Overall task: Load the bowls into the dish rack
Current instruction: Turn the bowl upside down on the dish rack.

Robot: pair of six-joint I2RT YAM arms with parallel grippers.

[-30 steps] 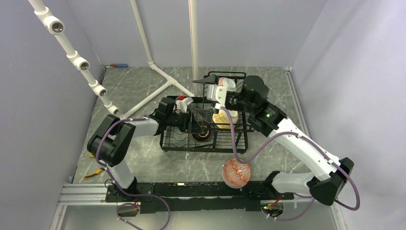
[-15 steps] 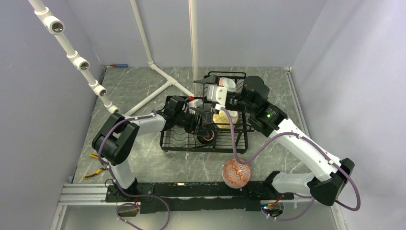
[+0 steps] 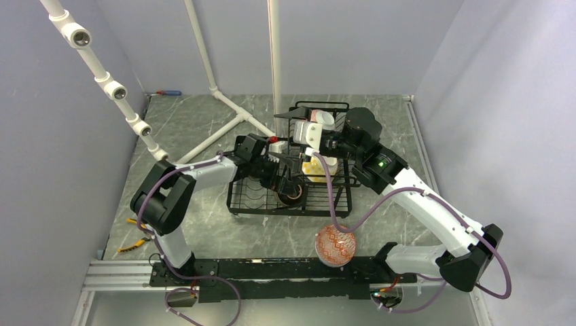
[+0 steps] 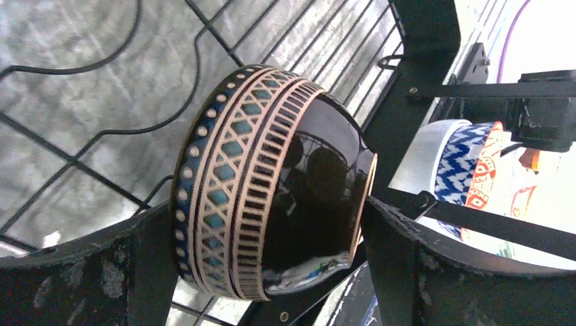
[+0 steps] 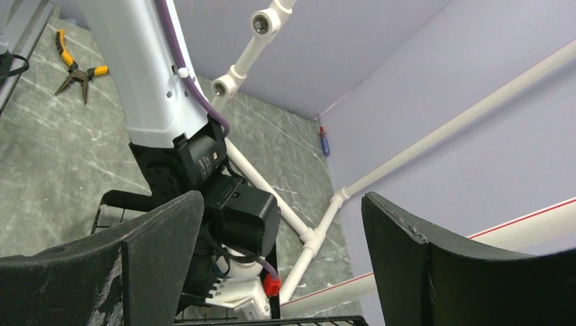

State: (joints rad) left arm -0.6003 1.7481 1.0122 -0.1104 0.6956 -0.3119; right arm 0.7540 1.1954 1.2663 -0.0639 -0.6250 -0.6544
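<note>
A dark bowl point(image 4: 272, 183) with cream and teal bands stands upside down on the wires of the black dish rack point(image 4: 81, 163), between the fingers of my left gripper point(image 4: 268, 227). The jaws stand wide, a sliver off its foot, so the gripper is open. From above, this bowl point(image 3: 291, 192) sits mid-rack point(image 3: 248, 200) under the left gripper point(image 3: 285, 180). A yellow-dotted bowl point(image 3: 314, 166) and a pink-and-white bowl point(image 4: 452, 163) stand behind it. A red-patterned bowl point(image 3: 335, 244) rests on the table in front. My right gripper point(image 3: 291, 129) hovers open and empty over the rack's back.
The white pipe frame point(image 3: 224, 102) runs across the back left of the table, with a vertical pole point(image 3: 274, 61) behind the rack. Orange-handled pliers point(image 3: 132, 244) lie at the left edge. A small screwdriver point(image 3: 168, 92) is by the back wall.
My left gripper has moved down slightly, and its jaws have widened around the dark bowl. The right arm has stayed still.
</note>
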